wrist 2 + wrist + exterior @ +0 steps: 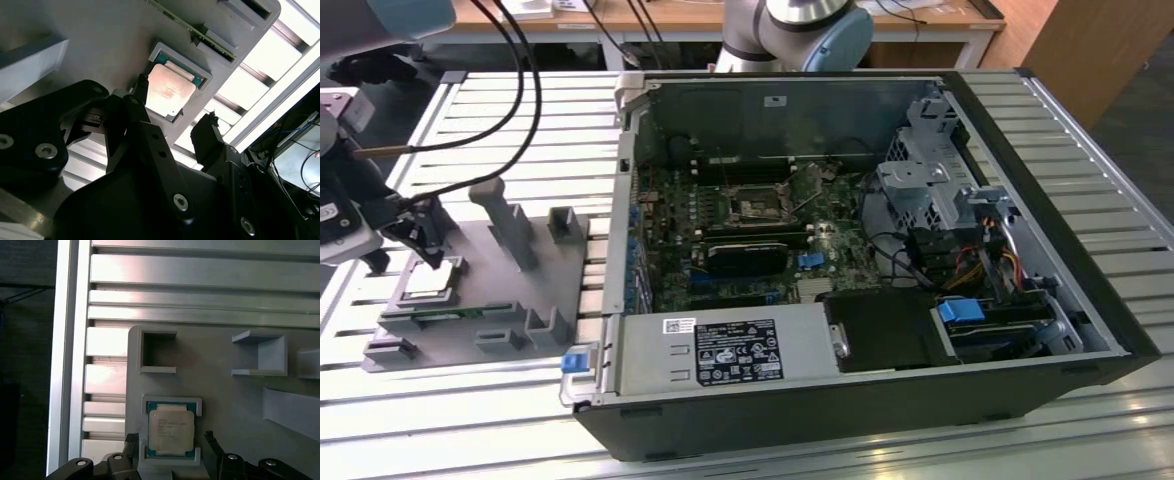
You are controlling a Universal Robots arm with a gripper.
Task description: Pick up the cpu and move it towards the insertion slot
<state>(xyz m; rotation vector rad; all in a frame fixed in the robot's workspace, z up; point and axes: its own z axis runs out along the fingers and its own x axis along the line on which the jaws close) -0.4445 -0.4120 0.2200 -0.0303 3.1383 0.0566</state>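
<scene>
At the grey tray [478, 268], on the exterior view's left, your gripper [170, 437] hangs just over the cpu [171, 430]. Its fingers [140, 95] are spread, one on each side of the chip and apart from it. The cpu lies flat in its shallow pocket, not lifted.

Risk, as I judge it: the pocket's raised lips sit close to the chip's edges. A fingertip could land on a lip rather than the chip's side and tip or skew the chip. The thin rim gives little to pinch.

The tray's upright posts [507, 225] stand near the gripper and could catch it.

Farther off, the computer case wall [630, 150] rises between the tray and the insertion slot [757, 208]. The slot sits well apart, deep among the board's parts. The slatted table [507, 110] offers open room.
</scene>
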